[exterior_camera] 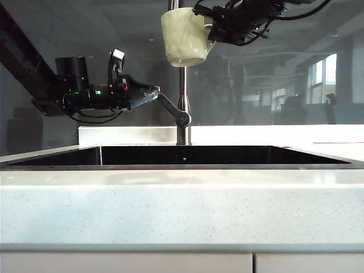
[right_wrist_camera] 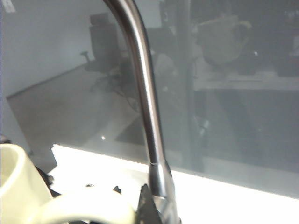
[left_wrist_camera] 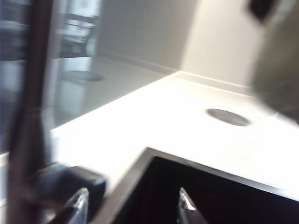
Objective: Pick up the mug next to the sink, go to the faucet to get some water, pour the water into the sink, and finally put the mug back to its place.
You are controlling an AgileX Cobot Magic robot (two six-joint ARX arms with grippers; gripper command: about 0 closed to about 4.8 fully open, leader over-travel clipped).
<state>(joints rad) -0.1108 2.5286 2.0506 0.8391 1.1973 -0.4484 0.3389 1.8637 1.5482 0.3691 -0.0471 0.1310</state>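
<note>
Holding the mug (exterior_camera: 183, 38) by its handle, the right gripper (exterior_camera: 219, 31) is hanging high above the sink (exterior_camera: 182, 156), its fingers closed on the handle so that the pale, dimpled mug is sitting upright in front of the faucet (exterior_camera: 183, 108) neck, near the top of the exterior view. In the right wrist view the mug's rim (right_wrist_camera: 14, 186) and handle are showing in the foreground, with the steel neck (right_wrist_camera: 145, 102) just beyond. The left gripper (exterior_camera: 152, 92) is reaching in level from the left, its jaws standing partly open and gripping nothing, its tips lying right at the angled lever handle (exterior_camera: 170, 108). In the left wrist view its two fingertips (left_wrist_camera: 78, 205) are framing the dark corner of the basin (left_wrist_camera: 201, 196), with the blurred lever beside one of them and the white countertop (left_wrist_camera: 187, 121) beyond.
</note>
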